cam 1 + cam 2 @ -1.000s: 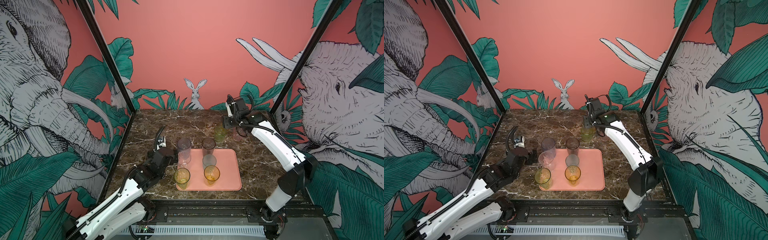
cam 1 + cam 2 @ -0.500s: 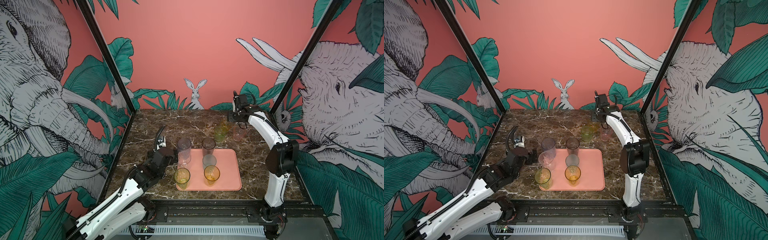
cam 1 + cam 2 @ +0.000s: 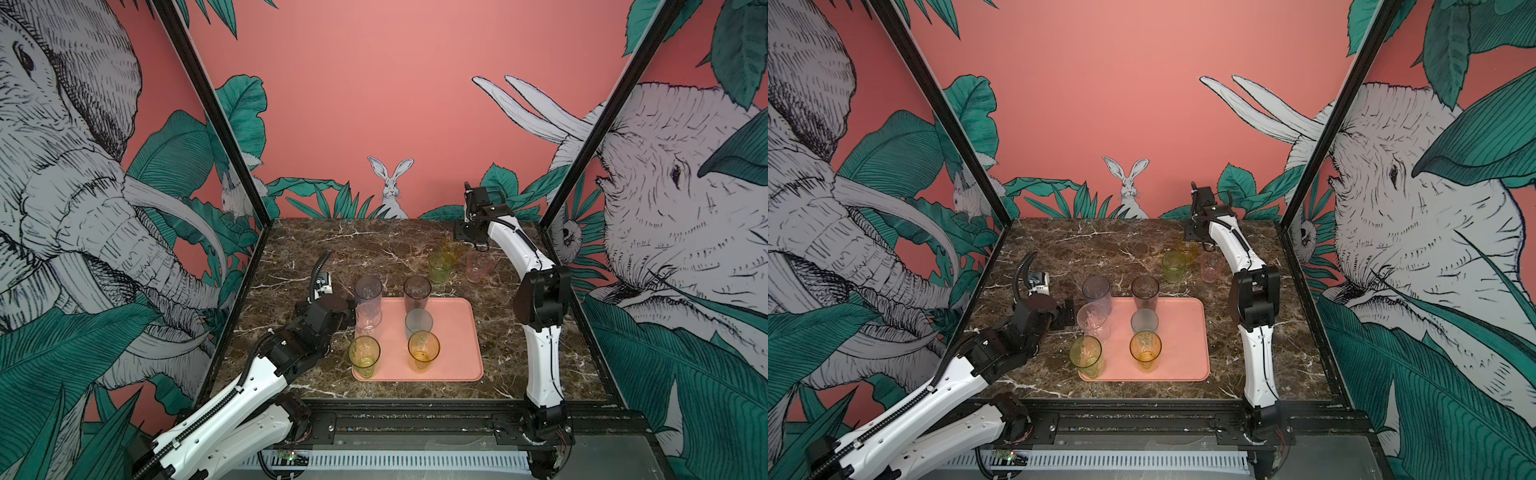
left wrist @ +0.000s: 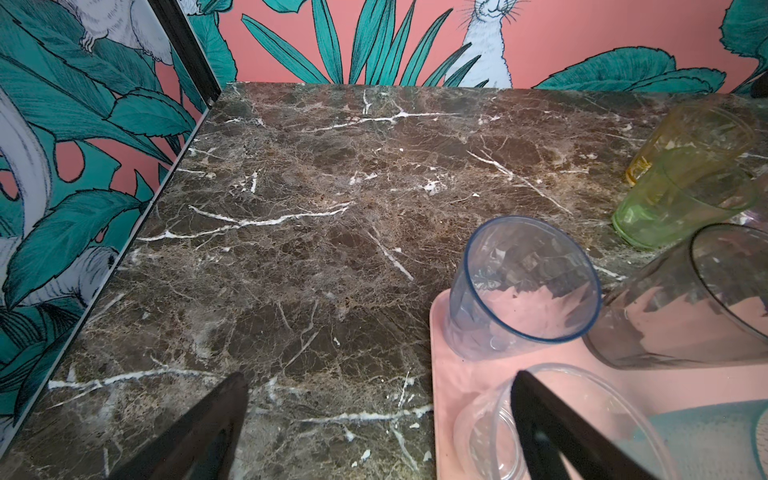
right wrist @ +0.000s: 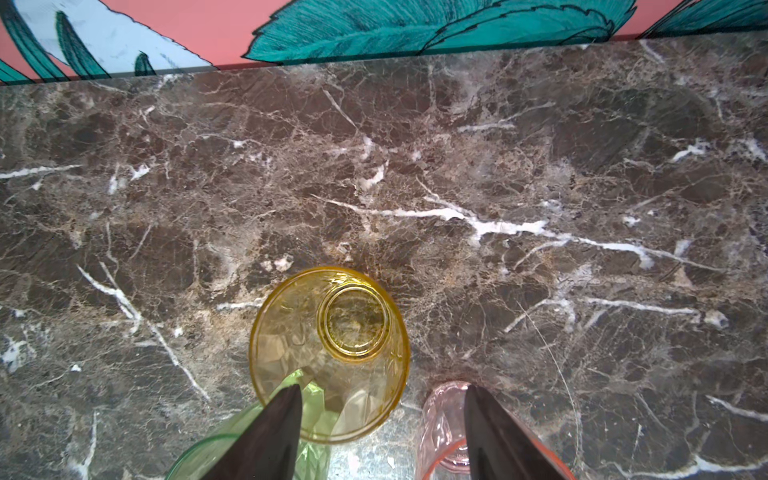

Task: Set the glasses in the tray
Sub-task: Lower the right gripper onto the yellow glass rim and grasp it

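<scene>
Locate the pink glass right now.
In both top views the pink glass stands on the marble table, off the tray, at back right, just right of the green glass.

Readable text, labels, brands, numbers, signs: none legible on the glasses (image 3: 423,350), the tray (image 3: 455,332) or elsewhere in view

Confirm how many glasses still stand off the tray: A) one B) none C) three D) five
C: only the green glass, the yellow glass and the pink glass stand on the marble top, beyond the far edge of the tray.
</scene>
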You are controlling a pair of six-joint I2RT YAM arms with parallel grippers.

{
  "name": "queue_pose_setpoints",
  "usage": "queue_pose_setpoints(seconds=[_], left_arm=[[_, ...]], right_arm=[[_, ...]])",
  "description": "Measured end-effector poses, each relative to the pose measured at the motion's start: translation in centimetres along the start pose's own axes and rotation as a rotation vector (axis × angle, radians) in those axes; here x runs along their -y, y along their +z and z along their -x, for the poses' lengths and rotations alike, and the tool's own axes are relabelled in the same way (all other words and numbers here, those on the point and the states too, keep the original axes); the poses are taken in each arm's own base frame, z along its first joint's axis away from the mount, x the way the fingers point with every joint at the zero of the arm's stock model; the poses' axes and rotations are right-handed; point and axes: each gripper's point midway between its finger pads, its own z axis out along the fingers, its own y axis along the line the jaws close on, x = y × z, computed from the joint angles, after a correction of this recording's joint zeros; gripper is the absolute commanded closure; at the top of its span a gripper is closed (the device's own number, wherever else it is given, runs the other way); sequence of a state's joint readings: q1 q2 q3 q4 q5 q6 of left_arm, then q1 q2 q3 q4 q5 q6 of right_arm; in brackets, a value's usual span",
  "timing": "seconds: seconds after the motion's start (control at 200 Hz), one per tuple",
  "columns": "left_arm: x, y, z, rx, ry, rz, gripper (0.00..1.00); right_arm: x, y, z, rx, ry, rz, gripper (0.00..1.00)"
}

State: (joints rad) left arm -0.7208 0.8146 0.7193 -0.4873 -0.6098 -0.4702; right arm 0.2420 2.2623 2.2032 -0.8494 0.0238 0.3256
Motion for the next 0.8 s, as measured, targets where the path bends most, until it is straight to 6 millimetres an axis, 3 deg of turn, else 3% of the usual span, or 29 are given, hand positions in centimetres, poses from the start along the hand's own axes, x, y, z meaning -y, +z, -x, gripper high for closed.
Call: queue_pose_setpoints(seconds=[0.36,0.8], left_arm=[[0.1,0.1,-0.1,-0.006,0.003,0.0,0.01],[0.3,0.2,-0.3,-0.015,-0.006,-0.012,0.01]], right_arm=[[1.1,1.6,-0.8,-0.043,0.025,0.006,0.42],[1.0,3.2,-1.0,-0.066,0.03,0.03,0.58]])
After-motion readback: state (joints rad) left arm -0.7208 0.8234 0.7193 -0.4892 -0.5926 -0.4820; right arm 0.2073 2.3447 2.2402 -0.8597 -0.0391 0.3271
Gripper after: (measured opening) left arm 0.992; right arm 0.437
